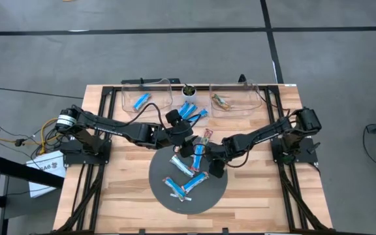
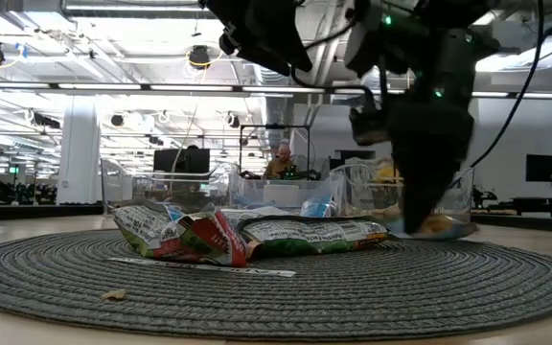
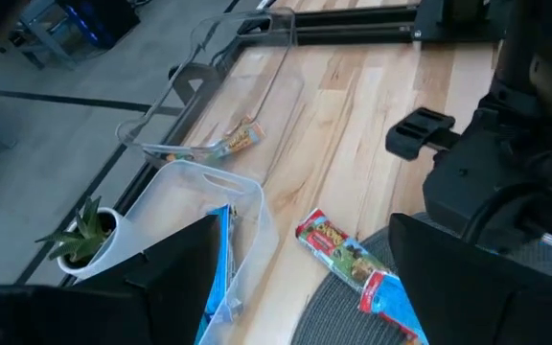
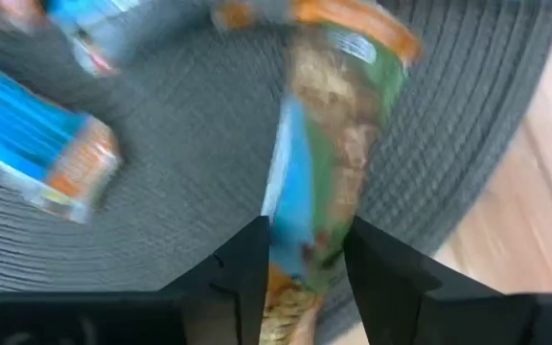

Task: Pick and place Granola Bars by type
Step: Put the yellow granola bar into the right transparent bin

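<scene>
High view: left gripper (image 1: pixel 187 139), fingers spread and empty, hovers at the far edge of the round grey mat (image 1: pixel 217 196) on the counter (image 1: pixel 129 189); blue Granola Bars (image 1: pixel 181 176) lie on the mat, others in three clear bins (image 1: pixel 145 98) along the far side. Right gripper (image 4: pixel 303 259) sits low over the mat's right part, a green-and-tan bar (image 4: pixel 338 144) between its part-open fingers.

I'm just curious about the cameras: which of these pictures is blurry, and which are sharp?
Right wrist view: smeared, the bar between the right gripper's fingers soft. Low view: the mat is crisp, the dark arm above blurred. High view: evenly lit and sharp.
</scene>
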Controlling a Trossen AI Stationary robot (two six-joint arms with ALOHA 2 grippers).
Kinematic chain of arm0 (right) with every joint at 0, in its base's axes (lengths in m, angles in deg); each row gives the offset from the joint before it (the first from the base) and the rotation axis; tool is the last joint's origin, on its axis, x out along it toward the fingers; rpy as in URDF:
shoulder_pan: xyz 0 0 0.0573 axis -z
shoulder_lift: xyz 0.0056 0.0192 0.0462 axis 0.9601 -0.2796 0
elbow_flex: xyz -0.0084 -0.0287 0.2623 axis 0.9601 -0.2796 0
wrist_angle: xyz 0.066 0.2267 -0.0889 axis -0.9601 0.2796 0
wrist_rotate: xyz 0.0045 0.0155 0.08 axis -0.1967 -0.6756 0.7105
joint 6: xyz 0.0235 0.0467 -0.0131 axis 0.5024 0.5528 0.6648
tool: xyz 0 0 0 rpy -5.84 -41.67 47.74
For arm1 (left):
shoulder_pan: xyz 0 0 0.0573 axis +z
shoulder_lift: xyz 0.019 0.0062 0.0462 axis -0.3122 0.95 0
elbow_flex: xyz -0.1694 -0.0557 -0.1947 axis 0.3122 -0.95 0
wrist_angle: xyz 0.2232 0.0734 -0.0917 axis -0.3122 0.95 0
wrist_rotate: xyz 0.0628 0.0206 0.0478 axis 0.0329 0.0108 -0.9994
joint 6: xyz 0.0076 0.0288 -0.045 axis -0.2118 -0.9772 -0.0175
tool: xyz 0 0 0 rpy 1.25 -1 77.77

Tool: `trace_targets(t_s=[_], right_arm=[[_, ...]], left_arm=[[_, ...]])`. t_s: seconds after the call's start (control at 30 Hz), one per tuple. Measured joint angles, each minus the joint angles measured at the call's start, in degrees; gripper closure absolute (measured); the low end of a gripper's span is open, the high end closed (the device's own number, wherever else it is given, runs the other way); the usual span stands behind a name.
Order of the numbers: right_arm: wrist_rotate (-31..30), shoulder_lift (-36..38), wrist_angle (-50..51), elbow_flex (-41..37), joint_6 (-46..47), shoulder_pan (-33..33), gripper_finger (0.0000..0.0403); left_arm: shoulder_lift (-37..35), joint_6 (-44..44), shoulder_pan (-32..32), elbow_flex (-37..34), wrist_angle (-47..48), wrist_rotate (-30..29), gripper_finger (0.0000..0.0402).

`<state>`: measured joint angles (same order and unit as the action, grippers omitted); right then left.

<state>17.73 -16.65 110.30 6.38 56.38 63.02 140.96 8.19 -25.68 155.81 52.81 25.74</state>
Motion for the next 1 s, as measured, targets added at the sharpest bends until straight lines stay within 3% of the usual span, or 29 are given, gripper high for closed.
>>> trace_targets(t_s=[0.27,0.5,0.63,0.8,1.0], right_arm=[[-0.22,-2.0,-1.19,0.16,-0.07,-0.02,0.0271],[-0.01,-0.43,-1.05,-0.18,-0.09,0.0,0.0319],[0.25,-0.41,-1.13,-0.18,-0.08,0.0,0.0352],[0.24,-0.34,-1.21,-0.18,-0.11,0.0,0.038],[0.22,-0.32,-1.21,-0.18,-1.05,0.0,0.0378]], left_arm=[[0.0,-4.57,-1.75,-0.01,-0.35,0.01,0.0107],[0.0,-10.96,-4.26,-0.01,-2.53,0.01,0.0107],[0.0,-8.85,-4.82,-0.01,-1.13,-0.39,0.0107],[-1.18,-7.83,-4.69,-1.68,-0.01,6.73,0.0107],[-7.18,-7.22,-4.59,-10.75,-8.89,12.51,0.0107]])
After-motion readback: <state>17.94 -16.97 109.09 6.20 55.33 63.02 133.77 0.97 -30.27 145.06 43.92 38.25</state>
